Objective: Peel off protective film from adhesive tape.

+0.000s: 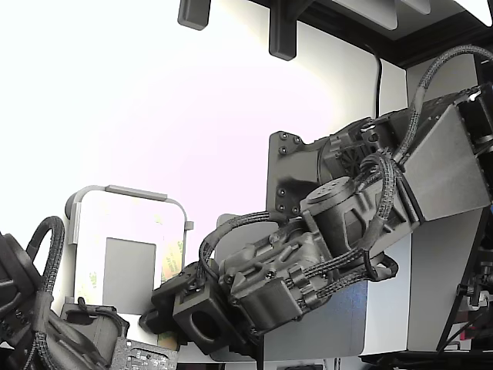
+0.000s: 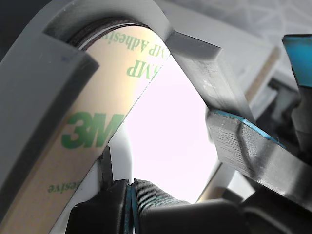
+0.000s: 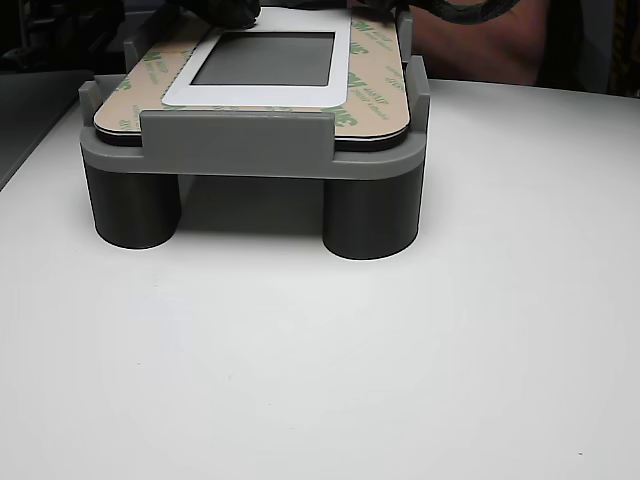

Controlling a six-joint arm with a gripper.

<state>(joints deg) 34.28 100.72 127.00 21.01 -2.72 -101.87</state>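
The protective film is a pale beige strip with green 3M print. It lies along the edge of a panel held in a grey fixture. In the other view the film borders a white frame around a dark grey square and lies flat. In the exterior view the film shows beside the grey square. My gripper sits at the strip's inner edge near the panel's corner, and it also shows in the exterior view. Its two blue-edged pads are pressed together. No film shows between them.
The fixture stands on short round legs on a white table. A second dark arm is at the exterior view's lower left. A brownish shape lies behind the fixture. A blue-edged grey finger of the second arm is close to the gripper.
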